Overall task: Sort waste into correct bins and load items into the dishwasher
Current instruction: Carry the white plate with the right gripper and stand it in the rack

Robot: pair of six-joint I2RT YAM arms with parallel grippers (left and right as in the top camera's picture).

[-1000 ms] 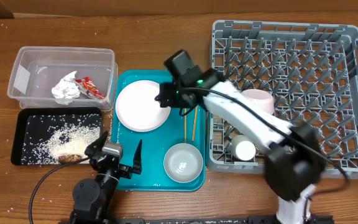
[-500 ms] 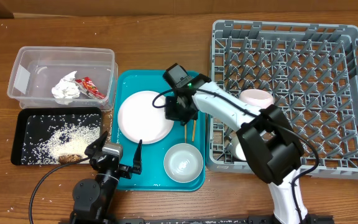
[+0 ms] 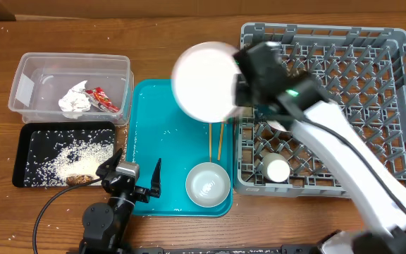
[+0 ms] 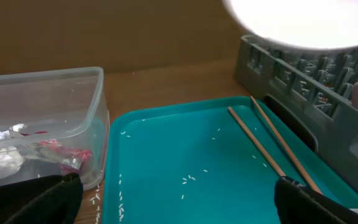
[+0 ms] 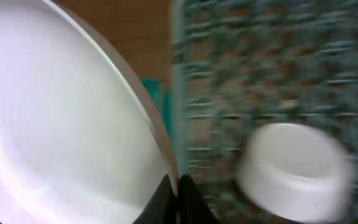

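plate (image 3: pixel 204 81) lifted off teal tray (image 3: pixel 146 141) | R claw (image 5: pixel 178 186) grips rim | L claw (image 3: pixel 134 169) open | wood table (image 3: pixel 175 28)

Our right arm (image 3: pixel 330 134) stretches up and across, motion-blurred; the right gripper (image 5: pixel 174 186) has its jaws pinched on the rim of the pale plate (image 3: pixel 203 73), which fans leftward from them. Our left gripper (image 3: pixel 134 171) sits low, jaws spread wide.

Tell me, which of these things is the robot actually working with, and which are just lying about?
Part of the job: plate in the right gripper; white bowl; chopsticks; cup; dish rack; clear tub holding napkin and wrapper; black tray holding rice and a brown scrap.
Just lying about: teal tray; black cable; table.
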